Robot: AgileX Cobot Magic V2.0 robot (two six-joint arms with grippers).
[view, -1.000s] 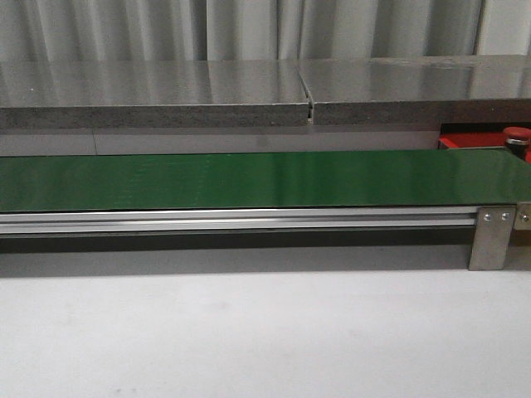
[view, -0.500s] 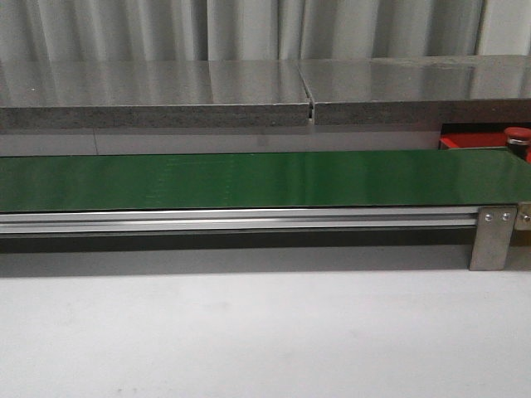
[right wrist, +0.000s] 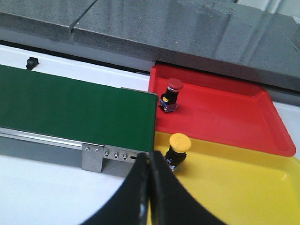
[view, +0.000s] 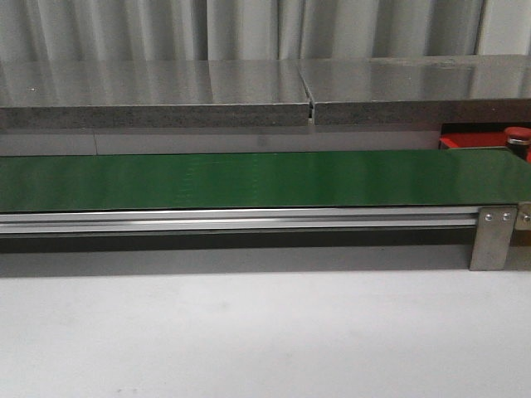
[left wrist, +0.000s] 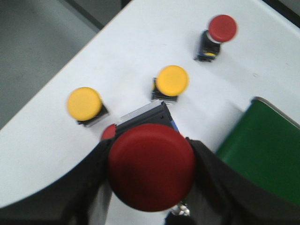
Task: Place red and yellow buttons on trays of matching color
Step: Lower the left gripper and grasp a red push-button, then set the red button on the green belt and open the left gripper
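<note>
A: Left pincer (left wrist: 151, 187) seen clamped on a red button (left wrist: 151, 166), dark fingers (left wrist: 91, 180) pressed to either side of the body under the big domed cap. Held above the white desk (left wrist: 140, 42).

B: Noted on the desk beneath: two yellow buttons, one (left wrist: 172, 80) just past the held cap, another (left wrist: 84, 103) off to the side, plus a second red button (left wrist: 221, 29) farther out. Edge of a further red cap (left wrist: 108, 132) glimpsed beside the held body. Corner of the green belt (left wrist: 262, 154) near.

A: Right pincer (right wrist: 149, 187) recorded closed, fingertips (right wrist: 159, 183) pressed together, nothing between them. Hung over the seam where belt end, red tray and yellow tray meet.

B: Red tray (right wrist: 225, 117) logged with one red-capped button (right wrist: 171, 95) standing in it, near the belt end. Yellow tray (right wrist: 243, 187) alongside, touching, with one yellow-capped button (right wrist: 177, 149) at its near corner.

A: Front view: long belt (view: 249, 178) across the frame, bare. Red cap (view: 518, 135) and a sliver of red tray (view: 465, 141) at the far right, behind the belt. Neither arm in that view.
</note>
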